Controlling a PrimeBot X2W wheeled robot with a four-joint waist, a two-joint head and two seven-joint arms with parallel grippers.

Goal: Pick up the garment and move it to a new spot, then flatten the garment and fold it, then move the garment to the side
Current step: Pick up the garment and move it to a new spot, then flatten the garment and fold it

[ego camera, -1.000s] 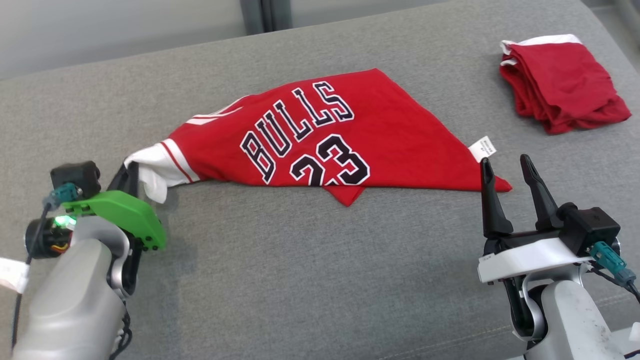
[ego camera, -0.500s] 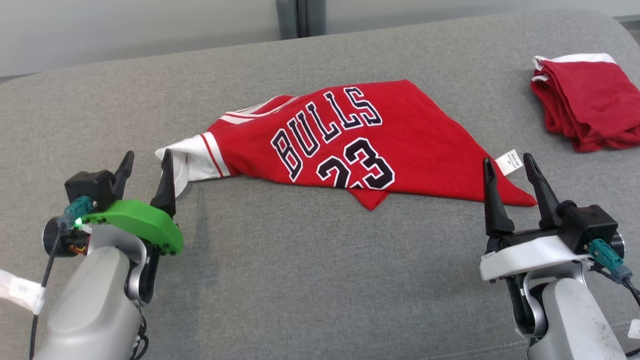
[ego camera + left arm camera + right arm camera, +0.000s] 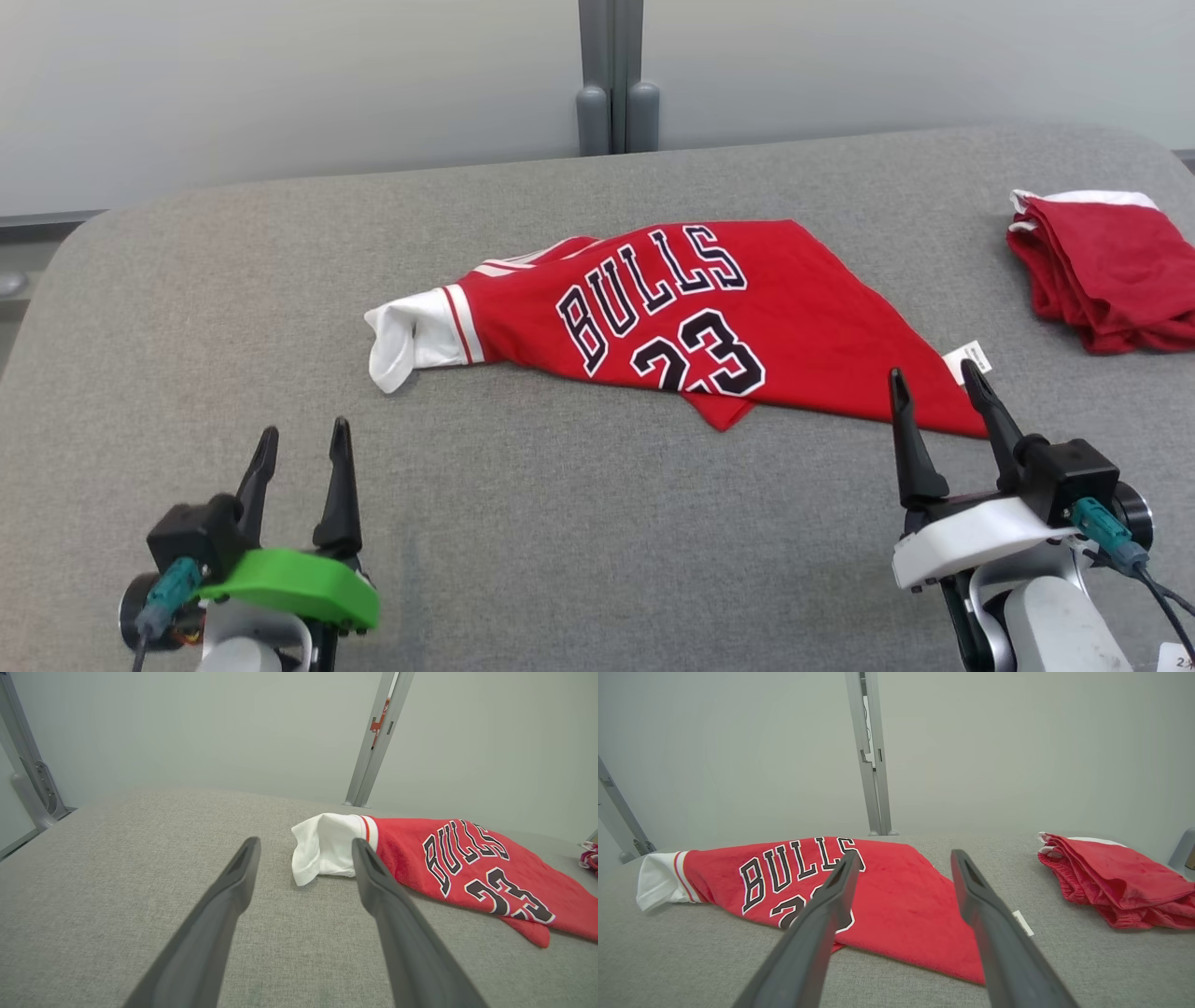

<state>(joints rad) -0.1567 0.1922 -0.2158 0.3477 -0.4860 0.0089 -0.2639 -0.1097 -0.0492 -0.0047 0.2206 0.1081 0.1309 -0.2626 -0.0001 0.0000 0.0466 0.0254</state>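
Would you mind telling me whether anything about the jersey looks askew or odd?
The Bulls jersey lies crooked and partly folded, not flat: a red corner pokes out below the number, its white sleeve is bunched at the left, and a tag sticks out at the right.

red jersey (image 3: pixel 747 308) w/ white sleeve, grey couch (image 3: pixel 560 523)

I am holding left gripper (image 3: pixel 305 427) parted, well apart from the jersey (image 3: pixel 794 308); right gripper (image 3: pixel 933 369) parted, beside its tagged corner.
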